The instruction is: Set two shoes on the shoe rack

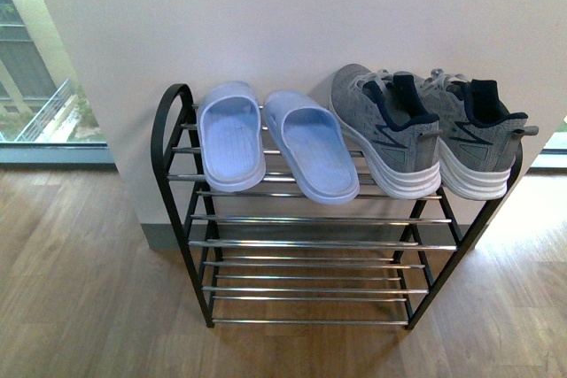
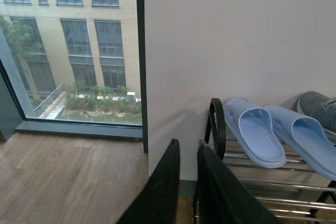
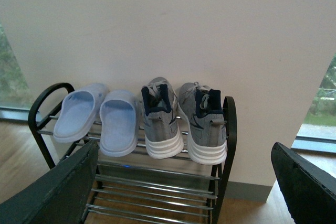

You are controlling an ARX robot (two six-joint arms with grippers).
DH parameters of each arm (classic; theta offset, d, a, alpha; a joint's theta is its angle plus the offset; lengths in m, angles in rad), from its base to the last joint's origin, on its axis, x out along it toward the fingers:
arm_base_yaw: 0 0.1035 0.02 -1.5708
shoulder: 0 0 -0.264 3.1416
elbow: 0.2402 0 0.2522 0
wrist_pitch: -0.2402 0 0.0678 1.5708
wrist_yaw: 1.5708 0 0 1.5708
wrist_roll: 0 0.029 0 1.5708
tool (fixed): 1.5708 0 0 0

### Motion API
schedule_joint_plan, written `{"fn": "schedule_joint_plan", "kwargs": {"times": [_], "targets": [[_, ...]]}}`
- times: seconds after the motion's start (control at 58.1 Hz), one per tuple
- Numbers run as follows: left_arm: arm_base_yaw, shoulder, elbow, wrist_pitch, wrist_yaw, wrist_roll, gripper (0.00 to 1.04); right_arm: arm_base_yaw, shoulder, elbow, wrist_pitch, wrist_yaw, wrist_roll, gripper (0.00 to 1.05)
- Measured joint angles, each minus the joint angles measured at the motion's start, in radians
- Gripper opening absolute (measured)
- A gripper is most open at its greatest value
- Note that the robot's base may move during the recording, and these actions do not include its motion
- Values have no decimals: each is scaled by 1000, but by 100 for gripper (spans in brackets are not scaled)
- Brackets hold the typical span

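Two pale blue slide sandals (image 1: pixel 232 137) (image 1: pixel 313 143) lying side by side, soles down, toes toward the wall, on top tier of black-framed chrome-barred shoe rack (image 1: pixel 310 243).

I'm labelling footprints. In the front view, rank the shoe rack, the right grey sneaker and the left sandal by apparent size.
1. The shoe rack, clearly largest; it spans all the footwear.
2. The right grey sneaker.
3. The left sandal.
Sneaker over sandal is close: they look similar in length, and the sneaker's bulk tips it.

Sandals (image 1: pixel 275 143) left of sneakers (image 1: pixel 430 130) — atop rack (image 1: pixel 310 245)
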Motion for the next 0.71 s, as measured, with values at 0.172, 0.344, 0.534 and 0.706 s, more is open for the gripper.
{"fn": "schedule_joint_plan", "kwargs": {"times": [0.172, 0.344, 0.534, 0.706], "targets": [[0, 0, 0, 0, 0, 0, 54, 0, 0, 0, 0, 0, 0, 95], [0, 0, 0, 0, 0, 0, 82, 0, 0, 0, 0, 0, 0, 95], [0, 0, 0, 0, 0, 3, 95, 0, 0, 0, 0, 0, 0, 95], [0, 0, 0, 0, 0, 3, 95, 0, 0, 0, 0, -1, 0, 95]]}}
